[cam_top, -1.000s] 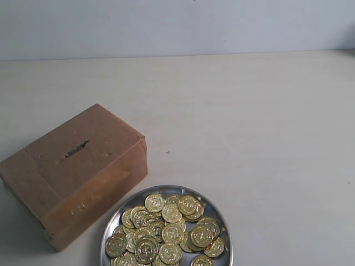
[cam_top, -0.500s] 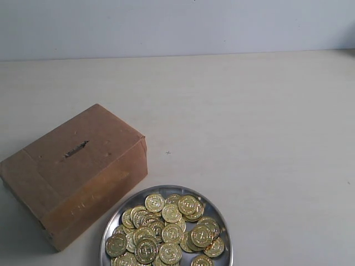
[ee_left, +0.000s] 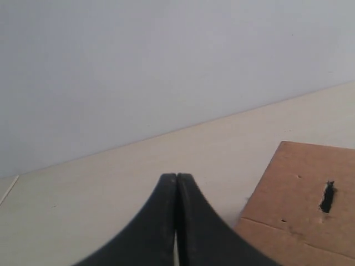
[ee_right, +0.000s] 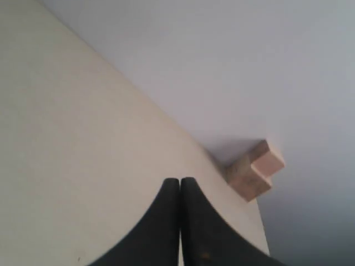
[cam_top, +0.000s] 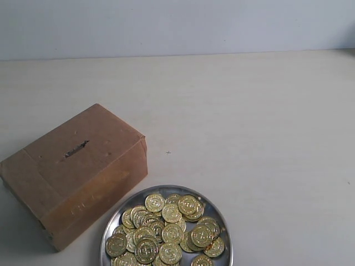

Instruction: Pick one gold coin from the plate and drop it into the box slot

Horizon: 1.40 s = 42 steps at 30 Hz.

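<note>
As the left gripper (ee_left: 176,177) and the right gripper (ee_right: 180,180) both have their black jaws pressed together on nothing, and neither shows in the exterior view, whichever arm goes for a coin should part its jaws before descending. The gold coins (cam_top: 172,230) lie heaped and overlapping in the plate (cam_top: 166,188) at the lower centre of the exterior view, so a coin at the outer edge of the heap looks easiest to pinch singly. The box (cam_top: 83,172) sits at the left, just beside the plate, and the coin should be turned edge-on along the slanting box slot (cam_top: 76,148) in its top face before release.
</note>
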Each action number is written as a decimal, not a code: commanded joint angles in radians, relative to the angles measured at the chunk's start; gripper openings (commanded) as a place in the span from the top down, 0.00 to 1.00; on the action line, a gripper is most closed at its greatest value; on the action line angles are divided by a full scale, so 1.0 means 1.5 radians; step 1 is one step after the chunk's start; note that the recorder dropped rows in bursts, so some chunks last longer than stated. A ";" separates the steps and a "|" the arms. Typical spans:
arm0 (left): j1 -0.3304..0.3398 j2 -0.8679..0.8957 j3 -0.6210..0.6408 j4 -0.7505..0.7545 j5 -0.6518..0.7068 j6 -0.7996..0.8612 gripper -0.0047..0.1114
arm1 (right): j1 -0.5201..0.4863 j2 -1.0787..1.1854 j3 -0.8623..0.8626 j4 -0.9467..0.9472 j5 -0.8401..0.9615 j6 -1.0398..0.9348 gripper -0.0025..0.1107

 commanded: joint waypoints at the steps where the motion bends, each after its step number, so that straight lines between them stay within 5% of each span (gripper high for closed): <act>1: 0.017 -0.003 0.016 0.002 -0.015 -0.002 0.96 | -0.036 -0.004 0.025 -0.002 0.006 0.002 0.98; 33: 0.030 -0.003 0.055 0.012 0.048 -0.002 0.96 | -0.044 -0.004 0.035 0.000 -0.042 0.010 0.98; 42: 0.030 -0.003 0.055 -0.070 0.046 -0.055 0.96 | -0.044 -0.004 0.035 0.070 -0.044 0.376 0.98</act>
